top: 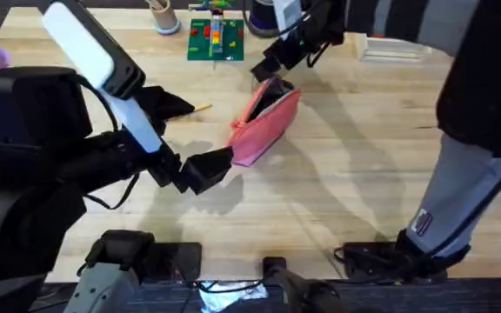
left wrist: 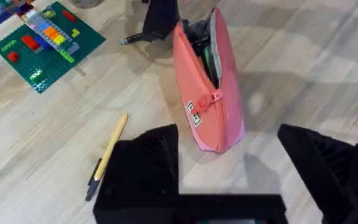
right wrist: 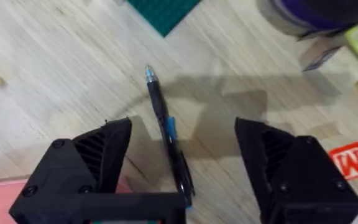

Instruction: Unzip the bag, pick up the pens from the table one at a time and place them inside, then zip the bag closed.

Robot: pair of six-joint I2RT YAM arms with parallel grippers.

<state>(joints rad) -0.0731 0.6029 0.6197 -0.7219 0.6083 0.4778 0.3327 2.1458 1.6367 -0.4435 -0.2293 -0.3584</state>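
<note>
The left gripper (left wrist: 229, 171), fingers apart, sits just short of the pink bag's (top: 263, 126) near end. A tan pen (left wrist: 112, 144) lies beside the bag. At the bag's far, unzipped end, the right gripper (right wrist: 182, 165) stands open around a black pen (right wrist: 166, 140) on the table (top: 364, 183).

On the pale wooden counter (top: 364, 165) the pink bag (top: 263, 126) lies slanted near the middle, its far end gaping to show dark lining. The left end effector (top: 209, 168) hangs well above the table, just short of the bag's near end. The right end effector (top: 272, 65) hangs just beyond the bag's open far end. A tan-yellow pen (top: 200, 109) pokes out from behind the left arm. Farther back sit a green brick plate (top: 216, 39) and a white cup (top: 164, 17) of sticks.
</note>
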